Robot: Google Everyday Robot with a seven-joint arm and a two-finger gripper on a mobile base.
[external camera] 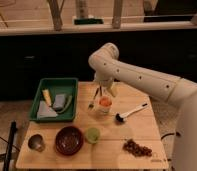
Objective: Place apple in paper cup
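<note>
You see 1 apple [105, 101], round and orange-red, in the mouth of 1 white paper cup [105, 109] near the tabletop's far edge. The gripper [105, 92] is just above; you cannot tell its grip.

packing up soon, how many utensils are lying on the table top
2: a fork just left of the paper cup, and a white-handled brush to its right. The claw hangs above that cup. The green tray may hold more.

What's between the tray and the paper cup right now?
Camera view: a fork on the table, close beside the cup. The gripper hangs over the apple at the cup's mouth.
</note>
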